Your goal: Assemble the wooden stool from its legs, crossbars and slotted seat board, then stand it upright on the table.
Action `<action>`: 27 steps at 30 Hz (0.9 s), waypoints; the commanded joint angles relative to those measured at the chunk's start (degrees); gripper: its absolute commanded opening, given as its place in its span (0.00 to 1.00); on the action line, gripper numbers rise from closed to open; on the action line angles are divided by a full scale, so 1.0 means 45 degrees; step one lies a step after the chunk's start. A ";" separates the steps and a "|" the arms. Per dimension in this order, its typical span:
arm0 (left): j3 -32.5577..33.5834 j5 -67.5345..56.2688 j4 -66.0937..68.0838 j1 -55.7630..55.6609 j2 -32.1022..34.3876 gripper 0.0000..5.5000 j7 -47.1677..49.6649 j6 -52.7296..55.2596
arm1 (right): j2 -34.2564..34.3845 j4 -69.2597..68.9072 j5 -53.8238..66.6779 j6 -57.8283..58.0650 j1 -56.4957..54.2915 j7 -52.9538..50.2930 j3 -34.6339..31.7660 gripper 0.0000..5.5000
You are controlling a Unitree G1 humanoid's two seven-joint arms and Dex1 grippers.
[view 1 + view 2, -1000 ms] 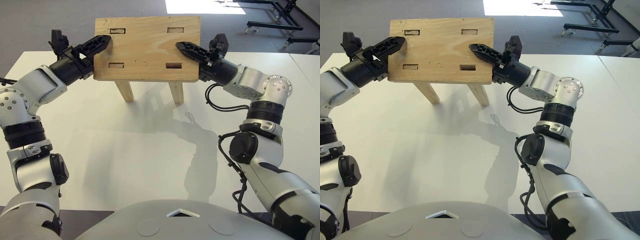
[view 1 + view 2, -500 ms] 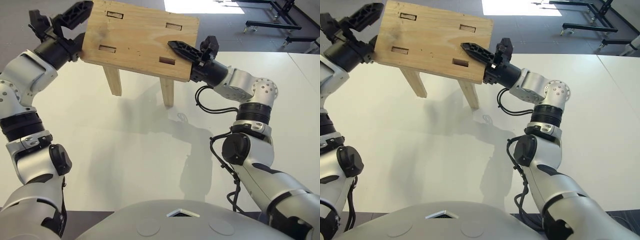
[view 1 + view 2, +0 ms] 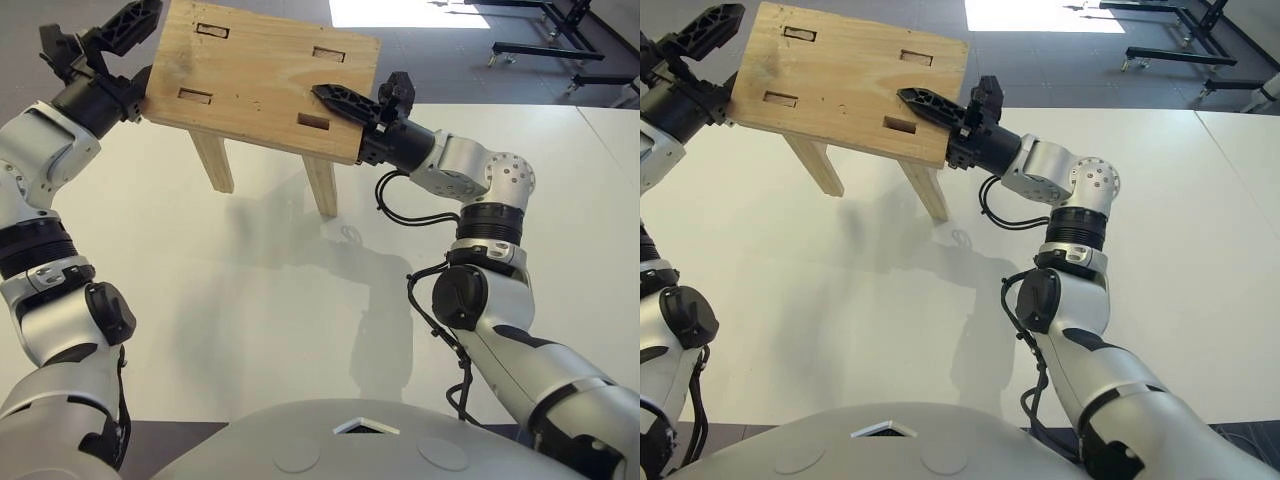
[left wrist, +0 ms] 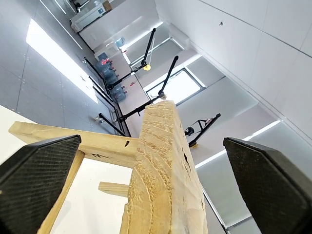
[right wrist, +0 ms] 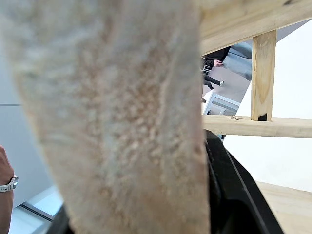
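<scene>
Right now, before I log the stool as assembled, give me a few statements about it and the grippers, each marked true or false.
1. The seat board shows four rectangular slots in its top. True.
2. The right gripper grips one of the legs. False: it clamps the seat board's end, one finger lying on the top face.
3. The legs point down toward the table. True.
4. The seat board is level. False: it is tilted, and the end at the left gripper is higher.
5. The left gripper is open, with one finger on either side of the board's edge. True.
</scene>
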 commanded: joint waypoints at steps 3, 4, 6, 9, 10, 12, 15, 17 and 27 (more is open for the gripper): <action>0.0402 0.0960 0.1166 -0.0254 0.0374 0.97 -0.0327 0.0021 | 0.0356 0.0229 0.0301 0.0101 -0.0209 -0.0095 0.0189 0.31; 0.0566 0.1055 0.1399 -0.0357 0.0466 0.97 -0.0382 -0.0035 | 0.0358 0.0252 0.0317 0.0061 -0.0217 -0.0124 0.0180 0.31; 0.0783 0.1383 0.1802 -0.0551 0.0702 0.97 -0.0574 -0.0120 | 0.0366 0.0325 0.0317 -0.0020 -0.0260 -0.0174 0.0160 0.31; 0.1097 0.1991 0.2582 -0.0823 0.1112 0.97 -0.0961 -0.0210 | 0.0409 0.0509 0.0274 -0.0270 -0.0385 -0.0326 0.0072 0.31; 0.1152 0.2217 0.2754 -0.0885 0.1191 0.97 -0.1148 -0.0221 | 0.0419 0.0607 0.0251 -0.0377 -0.0450 -0.0390 0.0029 0.31; 0.1209 0.2588 0.3047 -0.1005 0.1277 0.97 -0.1486 -0.0229 | 0.0410 0.0794 0.0166 -0.0599 -0.0570 -0.0495 -0.0021 0.31; 0.1320 0.3097 0.3422 -0.1134 0.1364 0.97 -0.1964 -0.0220 | 0.0384 0.1053 0.0110 -0.1008 -0.0799 -0.0846 -0.0174 0.31; 0.1414 0.3346 0.3504 -0.1058 0.1339 0.97 -0.2186 -0.0170 | 0.0375 0.1335 0.0098 -0.1361 -0.1019 -0.1270 -0.0359 0.31; 0.1877 0.3974 0.3058 -0.0754 0.0642 0.97 -0.2203 0.0083 | 0.0450 0.3046 -0.0382 -0.3059 -0.1782 -0.3489 -0.1023 0.31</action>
